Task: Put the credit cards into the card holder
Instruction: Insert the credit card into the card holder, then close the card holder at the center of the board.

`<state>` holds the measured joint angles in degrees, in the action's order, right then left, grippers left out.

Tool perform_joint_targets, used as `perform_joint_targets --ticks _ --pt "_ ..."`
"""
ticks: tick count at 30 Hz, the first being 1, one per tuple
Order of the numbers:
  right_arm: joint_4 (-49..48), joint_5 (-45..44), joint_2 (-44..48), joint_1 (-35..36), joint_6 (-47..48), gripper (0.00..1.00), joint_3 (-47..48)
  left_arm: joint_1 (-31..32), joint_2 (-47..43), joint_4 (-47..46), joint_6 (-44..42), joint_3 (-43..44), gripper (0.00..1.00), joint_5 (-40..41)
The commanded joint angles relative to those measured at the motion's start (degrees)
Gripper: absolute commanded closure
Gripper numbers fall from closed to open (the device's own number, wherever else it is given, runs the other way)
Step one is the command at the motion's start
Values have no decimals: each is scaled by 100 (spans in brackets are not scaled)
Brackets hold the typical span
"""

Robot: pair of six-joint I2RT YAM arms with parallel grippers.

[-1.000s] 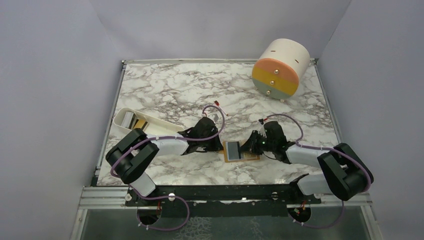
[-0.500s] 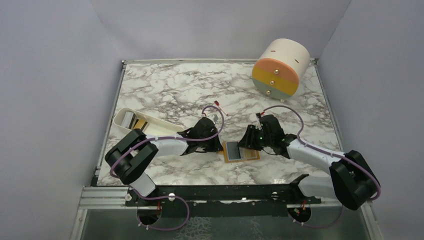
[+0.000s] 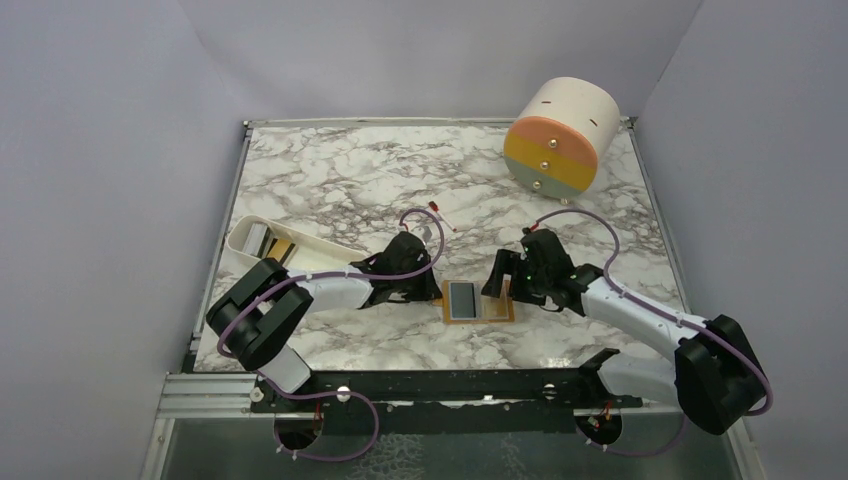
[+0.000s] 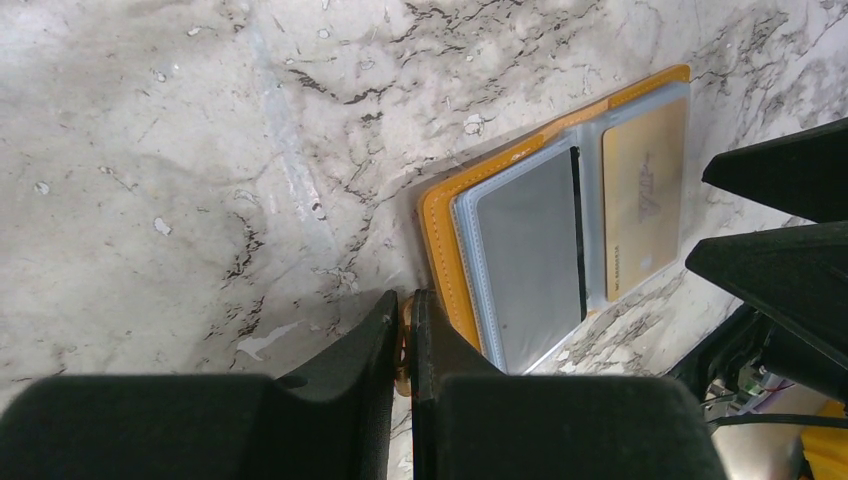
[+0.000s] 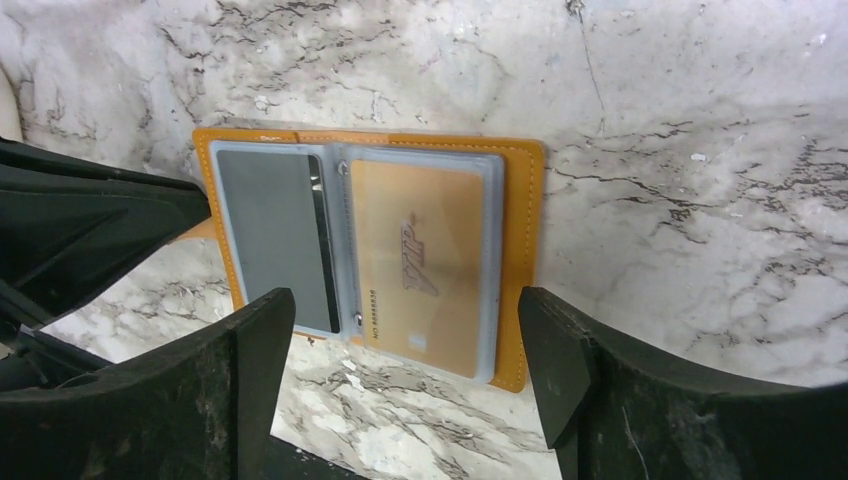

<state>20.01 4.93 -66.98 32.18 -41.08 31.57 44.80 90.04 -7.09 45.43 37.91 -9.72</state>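
The card holder lies open on the marble, orange-rimmed with clear sleeves. A silver-grey credit card sits in its left sleeve and a golden credit card in its right sleeve. My left gripper is shut on the small tan tab at the card holder's left edge. My right gripper stands wide open just above the holder's right half, with nothing between its fingers. From above, the left gripper touches the holder's left side and the right gripper hovers at its right.
A white oblong tray at the left holds more cards. A big cream-orange drum stands at the back right. A small red-and-white stick lies behind the left arm. Table rails run along both sides.
My right gripper has opened wide, let go of the golden card in the right sleeve, and drawn back to the right. The left gripper has kept its grip; the holder has straightened a little.
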Motion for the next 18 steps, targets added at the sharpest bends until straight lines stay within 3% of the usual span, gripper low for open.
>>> perform_joint_targets --ticks 1,10,18 --pt "188 -259 141 -2 -187 16 -82 -8 -118 -35 -79 -84 100 -125" --pt "-72 -213 302 -2 -348 12 -504 -6 -36 -216 -32 -139 100 -239" --pt "-901 566 407 -3 -621 12 -821 -6 -13 -345 56 -207 100 -313"
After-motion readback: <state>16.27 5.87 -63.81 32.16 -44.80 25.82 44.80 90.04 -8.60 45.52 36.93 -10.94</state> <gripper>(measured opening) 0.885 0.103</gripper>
